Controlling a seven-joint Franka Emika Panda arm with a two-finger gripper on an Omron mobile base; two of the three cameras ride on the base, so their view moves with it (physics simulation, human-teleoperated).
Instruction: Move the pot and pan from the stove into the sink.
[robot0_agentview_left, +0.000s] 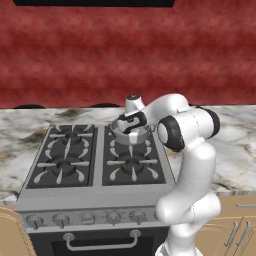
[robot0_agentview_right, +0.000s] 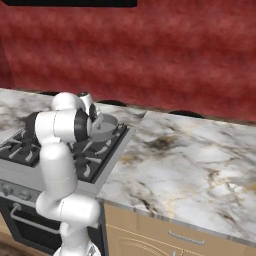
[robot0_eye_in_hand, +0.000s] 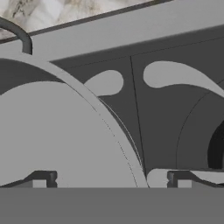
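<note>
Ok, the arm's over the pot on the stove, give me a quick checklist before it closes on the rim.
1. pincer open: ok, the tips stand wide apart.
2. One tip inside the pot and one outside, rim between them: ok in the hand view.
3. Pot on the stove, back right burner: ok.
4. Pot empty: ok, bare grey floor shows.
5. Tips low enough to catch the rim: cannot tell.
6. Clear way along the counter to the right: ok as far as it shows.

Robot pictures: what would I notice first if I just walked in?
Probably the big white robot arm bent over the stove, its open gripper low over the grey pot on the back right burner. Then the deep red wall behind the marbled counter.
</note>
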